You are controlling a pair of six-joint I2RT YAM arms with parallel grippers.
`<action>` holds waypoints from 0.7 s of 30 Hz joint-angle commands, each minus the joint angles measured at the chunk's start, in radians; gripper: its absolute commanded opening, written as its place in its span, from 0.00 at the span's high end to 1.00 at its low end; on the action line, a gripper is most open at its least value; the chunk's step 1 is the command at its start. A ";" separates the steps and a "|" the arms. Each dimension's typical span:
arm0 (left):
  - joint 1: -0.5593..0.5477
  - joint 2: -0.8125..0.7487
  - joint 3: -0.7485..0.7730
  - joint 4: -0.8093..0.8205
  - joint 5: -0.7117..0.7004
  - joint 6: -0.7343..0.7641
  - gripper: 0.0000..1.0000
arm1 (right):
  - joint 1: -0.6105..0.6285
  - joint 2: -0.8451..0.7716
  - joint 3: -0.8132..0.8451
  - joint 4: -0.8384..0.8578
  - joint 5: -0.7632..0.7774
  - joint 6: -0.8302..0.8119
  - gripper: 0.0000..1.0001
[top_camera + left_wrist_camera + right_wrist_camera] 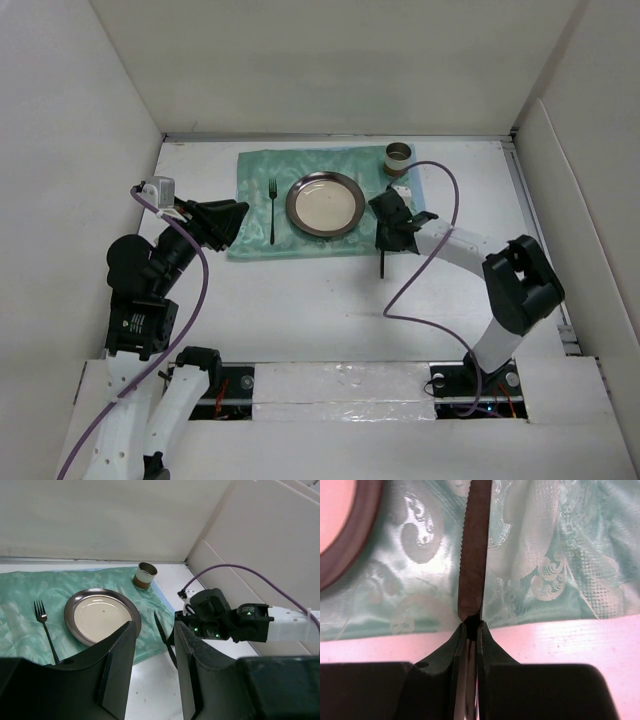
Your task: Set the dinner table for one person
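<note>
On the white dinner table (300, 310) lies a teal cloth (255, 170). On it are a round metal plate (324, 203), a dark fork (272, 208) left of the plate, and a metal cup (399, 157) at the far right corner. My right gripper (392, 222) is shut on a dark knife (382, 262) just right of the plate. In the right wrist view the serrated blade (472, 555) points out over the cloth (545, 555), beside the plate rim (350, 535). My left gripper (225, 222) is open and empty, left of the cloth.
White walls enclose the table on three sides. A purple cable (440, 240) loops above the right arm. In the left wrist view the plate (100, 615), fork (45, 625), cup (145, 575) and knife (162, 635) show beyond the open fingers (120, 655).
</note>
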 commanded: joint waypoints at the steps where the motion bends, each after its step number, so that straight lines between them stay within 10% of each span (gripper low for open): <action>1: 0.002 0.003 0.006 0.053 0.004 0.001 0.66 | -0.002 -0.063 0.069 -0.035 0.001 -0.051 0.98; 16: 0.002 0.026 0.010 0.043 -0.008 0.009 0.66 | -0.080 0.051 0.219 -0.060 -0.066 -0.155 0.97; 21: 0.002 0.031 0.009 0.050 0.010 0.003 0.66 | -0.082 -0.038 -0.047 0.060 -0.097 -0.115 0.73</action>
